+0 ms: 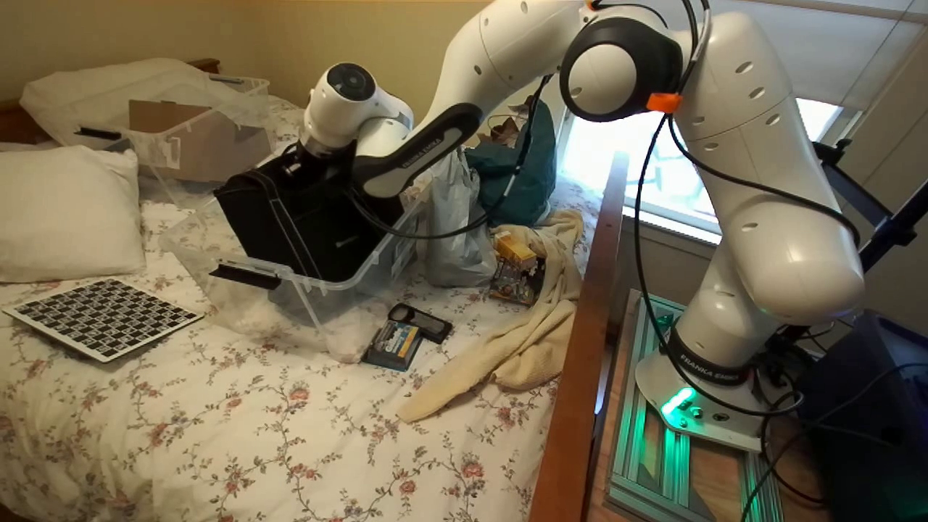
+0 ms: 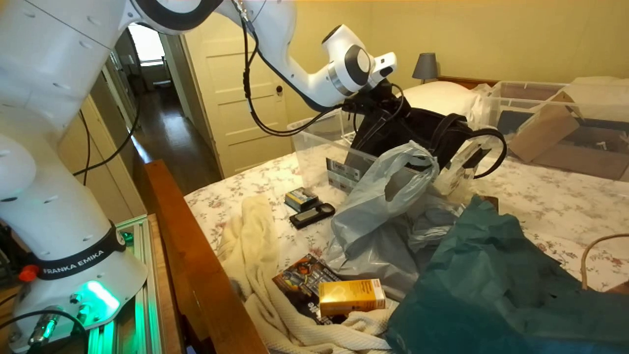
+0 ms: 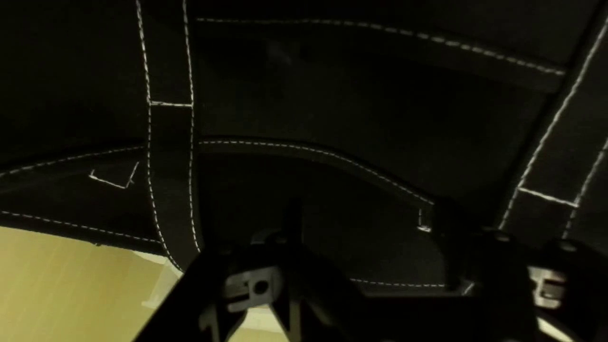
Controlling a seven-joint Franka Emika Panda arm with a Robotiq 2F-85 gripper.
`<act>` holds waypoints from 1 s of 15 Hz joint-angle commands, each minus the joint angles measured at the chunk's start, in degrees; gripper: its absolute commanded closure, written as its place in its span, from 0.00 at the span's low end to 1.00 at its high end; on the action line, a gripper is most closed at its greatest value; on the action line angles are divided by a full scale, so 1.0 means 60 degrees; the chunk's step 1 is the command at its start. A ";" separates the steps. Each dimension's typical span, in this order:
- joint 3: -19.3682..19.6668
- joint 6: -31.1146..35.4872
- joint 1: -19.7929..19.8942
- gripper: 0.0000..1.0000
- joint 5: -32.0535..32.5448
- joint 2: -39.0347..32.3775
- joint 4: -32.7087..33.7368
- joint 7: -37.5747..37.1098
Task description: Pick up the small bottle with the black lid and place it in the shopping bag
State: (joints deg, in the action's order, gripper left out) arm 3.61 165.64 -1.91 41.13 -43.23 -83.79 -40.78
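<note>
The table, here a bed in floral bedding (image 1: 304,449), carries the items; a white arm (image 1: 515,43) extends over it. A clear plastic bin (image 1: 290,312) rests on the bedding. In the bin sits the black shopping bag (image 1: 297,225), tilted, its top above the rim. A dark teal bag (image 2: 481,280) and a grey plastic bag (image 2: 373,236) stand near the bin. Pincer (image 3: 370,223): fingers spread, at the bag's top, stitched black fabric visible between them; contact cannot be told. A blue-and-yellow pack (image 1: 395,345) lies near the bin. Small bottle: position cannot be determined.
</note>
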 commanded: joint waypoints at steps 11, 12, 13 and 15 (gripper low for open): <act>0.0006 -0.1009 -0.0343 0.00 -0.1030 0.1615 -0.1979 0.0820; 0.0067 -0.1166 -0.0429 0.00 -0.1206 0.1833 -0.2271 0.0901; 0.0164 -0.1264 -0.0546 0.00 -0.1500 0.2021 -0.2538 0.1166; 0.0320 -0.1460 -0.0763 0.00 -0.2010 0.2413 -0.3093 0.1634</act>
State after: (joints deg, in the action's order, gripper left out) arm 3.68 158.90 -4.03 34.01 -34.45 -94.92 -35.36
